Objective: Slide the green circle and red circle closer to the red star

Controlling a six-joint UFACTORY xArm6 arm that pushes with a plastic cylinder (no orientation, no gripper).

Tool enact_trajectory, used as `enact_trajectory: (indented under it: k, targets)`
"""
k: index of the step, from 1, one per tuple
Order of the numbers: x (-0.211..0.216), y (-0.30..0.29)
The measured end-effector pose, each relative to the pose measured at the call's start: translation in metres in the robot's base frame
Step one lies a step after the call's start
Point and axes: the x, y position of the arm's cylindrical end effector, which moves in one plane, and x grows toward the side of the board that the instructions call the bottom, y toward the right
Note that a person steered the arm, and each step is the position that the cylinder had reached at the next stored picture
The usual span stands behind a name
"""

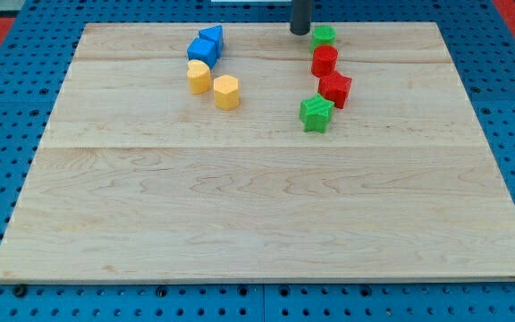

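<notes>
The green circle [323,36] sits near the view's top, right of centre. The red circle [325,61] lies just below it, close to or touching it. The red star [335,88] lies just below the red circle, close to it. A green star [316,113] sits below and slightly left of the red star. My tip [299,31] is the lower end of a dark rod coming down from the view's top edge. It stands just left of the green circle, very near it.
A blue cube [211,38] and another blue block [202,52] sit at the top, left of centre. Two yellow blocks [198,77] [226,92] lie just below them. The wooden board [266,215] rests on a blue pegboard.
</notes>
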Motion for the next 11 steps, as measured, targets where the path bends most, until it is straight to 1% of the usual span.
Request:
enact_trajectory:
  k: [1,2,3,4,6,9,11]
  targets:
    - [-0.003,0.007]
    - [-0.003,0.029]
    - [-0.003,0.029]
    - [0.011,0.029]
    - [0.070,0.028]
    - [0.094,0.029]
    - [0.098,0.031]
